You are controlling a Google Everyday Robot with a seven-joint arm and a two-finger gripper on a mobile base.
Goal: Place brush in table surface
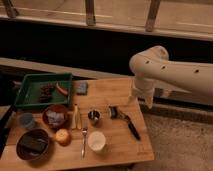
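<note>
The brush (128, 124) lies on the table surface (110, 92) right of centre. Its blocky head with pale bristles points to the upper left and its slim black handle runs toward the front right edge. The white arm (165, 67) reaches in from the right and bends down over the table's right edge. My gripper (146, 101) is at the arm's lower end, just right of and above the brush. No contact with the brush shows.
A green tray (25, 82) with food sits back left, with a blue sponge (81, 88) beside it. Left of the brush are a metal cup (93, 116), white cup (96, 141), silver fork (84, 137), cream utensil (76, 117), two bowls, a blue cup and an apple (63, 136).
</note>
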